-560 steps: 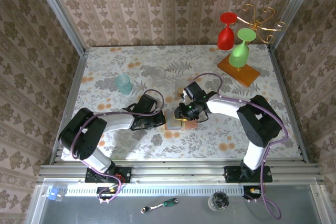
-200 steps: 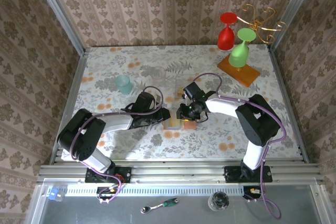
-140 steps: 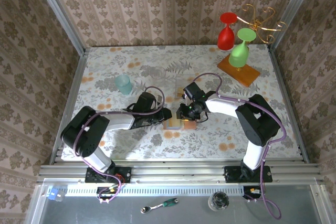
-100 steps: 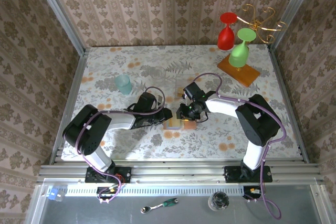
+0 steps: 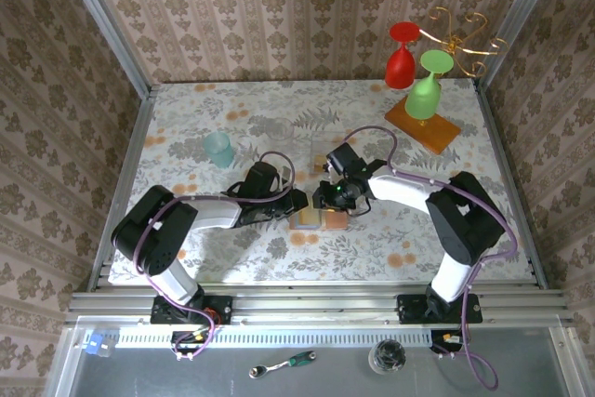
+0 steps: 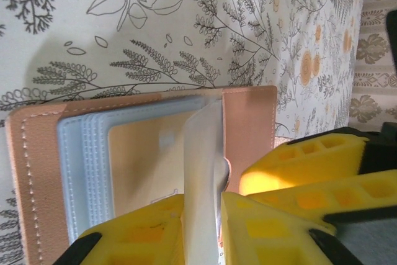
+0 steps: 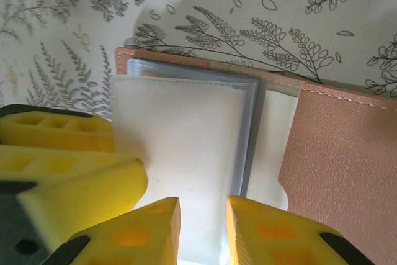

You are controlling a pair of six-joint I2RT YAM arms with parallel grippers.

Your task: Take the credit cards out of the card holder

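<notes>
Plastic sleeve (image 6: 201, 134) of the card holder (image 6: 31, 166) is pinched inside the left tool (image 6: 203, 206); whether the right tool (image 7: 203, 206) grips, I cannot tell. Pulling could tear it or drag the holder along.

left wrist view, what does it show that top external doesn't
Left wrist adds: the card holder's stitched tan edge, and a clear sleeve pinched in the left gripper. Top external adds: a teal cup, a red goblet and a green goblet hanging on a rack. Shared: the card holder open on the floral table.
</notes>
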